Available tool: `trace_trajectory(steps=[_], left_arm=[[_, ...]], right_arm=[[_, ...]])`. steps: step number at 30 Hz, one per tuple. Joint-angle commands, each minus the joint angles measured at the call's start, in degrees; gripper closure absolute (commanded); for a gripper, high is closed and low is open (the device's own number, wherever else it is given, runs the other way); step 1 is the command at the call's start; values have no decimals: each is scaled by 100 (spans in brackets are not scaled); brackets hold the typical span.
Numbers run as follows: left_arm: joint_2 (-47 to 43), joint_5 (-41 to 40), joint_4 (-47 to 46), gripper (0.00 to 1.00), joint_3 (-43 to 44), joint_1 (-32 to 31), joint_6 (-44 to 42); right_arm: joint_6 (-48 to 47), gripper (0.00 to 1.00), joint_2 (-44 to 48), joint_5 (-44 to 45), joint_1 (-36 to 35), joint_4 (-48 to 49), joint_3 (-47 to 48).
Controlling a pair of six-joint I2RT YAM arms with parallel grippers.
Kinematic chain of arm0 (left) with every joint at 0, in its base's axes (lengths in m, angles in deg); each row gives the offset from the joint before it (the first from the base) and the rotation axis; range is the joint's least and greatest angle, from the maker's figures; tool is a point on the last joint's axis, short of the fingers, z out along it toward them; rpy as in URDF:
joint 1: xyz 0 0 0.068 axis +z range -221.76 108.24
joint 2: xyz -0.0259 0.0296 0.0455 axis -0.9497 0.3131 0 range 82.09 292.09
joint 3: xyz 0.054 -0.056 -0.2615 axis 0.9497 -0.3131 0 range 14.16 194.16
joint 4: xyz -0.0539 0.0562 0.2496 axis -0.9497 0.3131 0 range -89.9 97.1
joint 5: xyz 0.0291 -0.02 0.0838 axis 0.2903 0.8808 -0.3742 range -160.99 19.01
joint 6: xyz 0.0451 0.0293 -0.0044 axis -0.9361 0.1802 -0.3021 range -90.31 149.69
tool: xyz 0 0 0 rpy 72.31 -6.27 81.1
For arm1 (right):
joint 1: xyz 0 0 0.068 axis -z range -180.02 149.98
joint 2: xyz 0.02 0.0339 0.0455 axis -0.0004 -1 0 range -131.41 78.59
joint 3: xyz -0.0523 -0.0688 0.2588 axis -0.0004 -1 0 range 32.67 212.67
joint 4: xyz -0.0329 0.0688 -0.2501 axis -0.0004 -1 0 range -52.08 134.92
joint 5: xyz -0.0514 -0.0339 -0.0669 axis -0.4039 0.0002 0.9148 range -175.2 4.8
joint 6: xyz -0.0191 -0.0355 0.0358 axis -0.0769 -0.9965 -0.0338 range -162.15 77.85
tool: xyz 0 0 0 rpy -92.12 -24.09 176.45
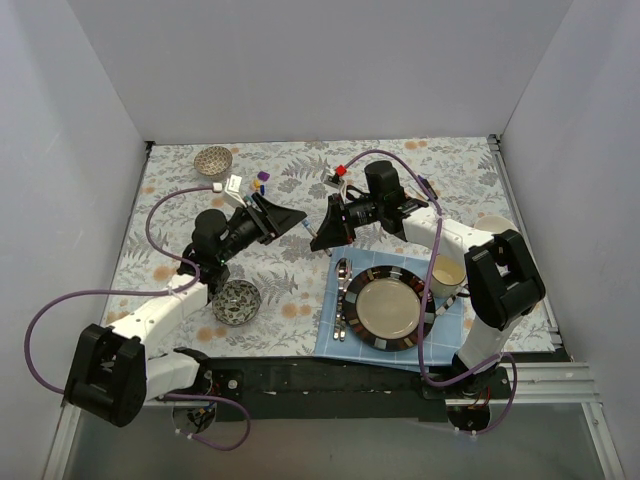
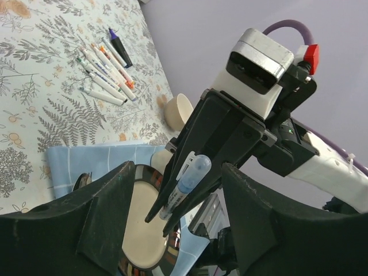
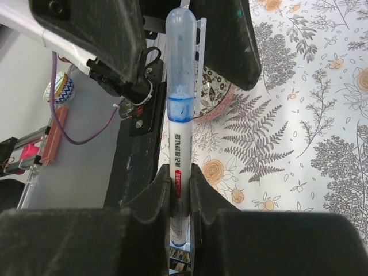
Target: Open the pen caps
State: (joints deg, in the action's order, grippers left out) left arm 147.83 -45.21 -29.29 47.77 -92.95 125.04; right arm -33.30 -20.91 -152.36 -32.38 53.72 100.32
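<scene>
My right gripper [image 3: 180, 172] is shut on the white barrel of a pen [image 3: 181, 144], held off the table and pointing at the left arm. Its translucent blue pen cap [image 3: 181, 52] sits on the pen's end. My left gripper [image 2: 178, 172] stands open, with one finger [image 2: 109, 207] on each side of that pen cap [image 2: 195, 169] and a gap showing on both sides. In the top view the two grippers meet nose to nose, left gripper [image 1: 285, 220] and right gripper [image 1: 325, 235]. Several more pens [image 2: 106, 72] lie in a row on the floral cloth.
A dark-rimmed plate [image 1: 372, 278] rests on a blue cloth [image 1: 330, 345] with cutlery [image 1: 343, 295] beside it. A cream cup [image 1: 447, 272] stands to the plate's right. A patterned bowl [image 1: 237, 302] sits by the left arm, another bowl [image 1: 213, 160] at the far left. White walls enclose the table.
</scene>
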Motion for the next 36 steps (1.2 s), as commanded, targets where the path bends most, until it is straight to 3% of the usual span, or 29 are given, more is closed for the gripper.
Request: trace_trajectory(steps=[1,7,22,28,34,36], left_arm=[[36,-617,521,40,366,-218,-175],[115,-1127,846,42,524,-517,-289],[502,-1673,926,60,964,-860,-684],[528,-1611,917,79,999,-869,-711],[572,-1506,935,82,1016,-869,-728],[589,-1453,917,97,1043,-869,-825]], right_arm=[[-5,99,-43,238,-16,-53,54],[65,99,-51,458,-16,-115,72],[223,99,-122,423,-34,-18,37],[276,99,-148,431,-42,-1,46],[293,99,-131,458,-51,-1,46],[294,99,-139,449,-42,-1,37]])
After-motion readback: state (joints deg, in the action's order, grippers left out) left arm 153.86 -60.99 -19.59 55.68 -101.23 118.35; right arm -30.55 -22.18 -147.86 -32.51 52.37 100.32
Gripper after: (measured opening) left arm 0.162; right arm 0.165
